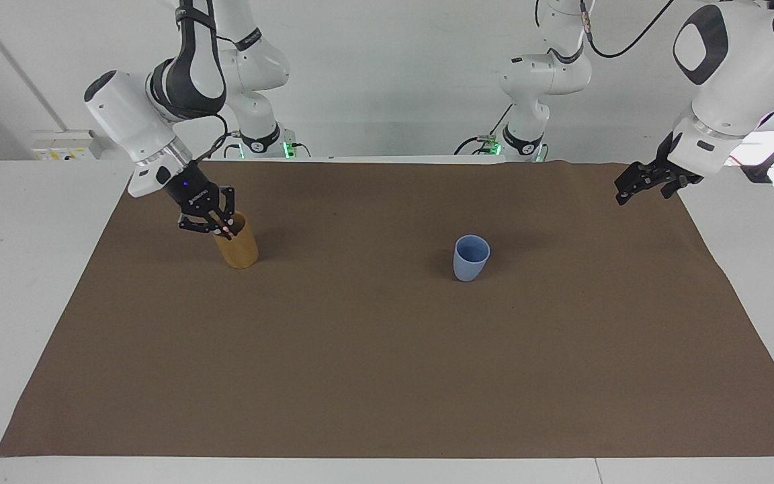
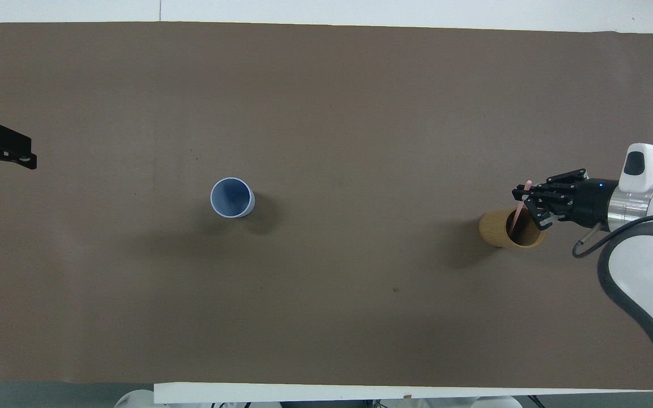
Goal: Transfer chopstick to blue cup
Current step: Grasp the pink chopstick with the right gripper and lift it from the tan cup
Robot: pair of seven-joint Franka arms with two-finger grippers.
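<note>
The pale pink chopstick [image 2: 521, 204] stands slanted in the tan wooden holder [image 1: 240, 253] at the right arm's end of the table; the holder also shows in the overhead view [image 2: 499, 232]. My right gripper [image 1: 224, 231] is at the holder's rim, shut on the chopstick's upper end [image 1: 227, 235]; it also shows in the overhead view [image 2: 528, 191]. The light blue cup [image 1: 471, 259] stands upright and empty on the mat toward the left arm's end [image 2: 231, 197]. My left gripper [image 1: 649, 181] waits raised over the mat's edge at the left arm's end [image 2: 3, 150], apart from the cup.
A brown mat [image 1: 387, 370] covers most of the white table [image 1: 31, 282]. Only the holder and the blue cup stand on it, about a third of the mat's length apart.
</note>
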